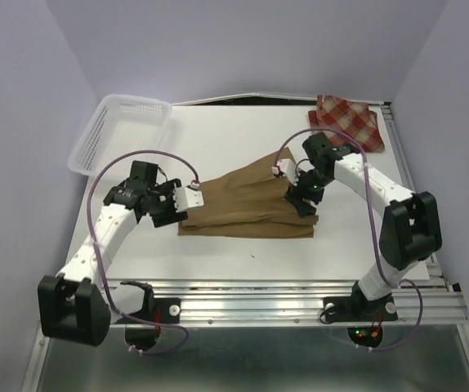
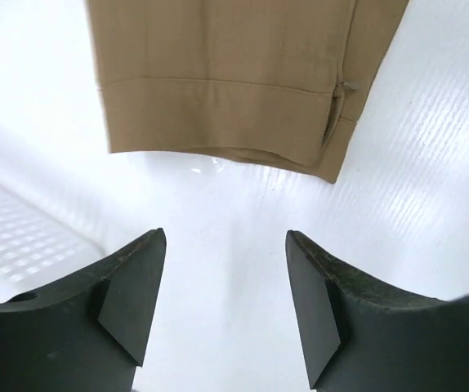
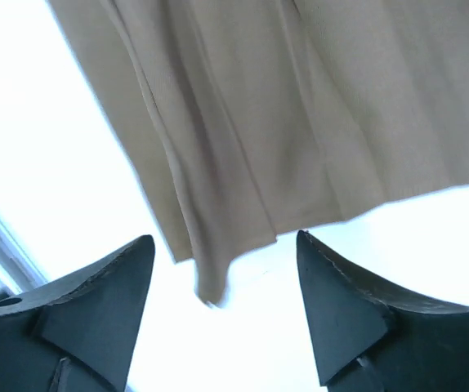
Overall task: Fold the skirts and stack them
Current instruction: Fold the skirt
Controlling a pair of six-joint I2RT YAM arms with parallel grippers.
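Left gripper (image 2: pixel 225 245) is spread and empty at the left, waistband end of the tan skirt (image 2: pixel 218 82). The right gripper (image 3: pixel 225 241) is likewise spread, gripping nothing, above the right hem corner. The tan skirt lies flat mid-table between them, so this placement suits a pinch at each end for the fold. The plaid skirt (image 1: pixel 347 121) lies at the far right corner, well apart, probably to leave folding room.

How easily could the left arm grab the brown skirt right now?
Quite easily, probably yes. The left gripper is open, and the edge of the brown skirt lies flat just ahead of its fingers, with only bare table between. The right gripper is at the skirt's other end, out of the way.
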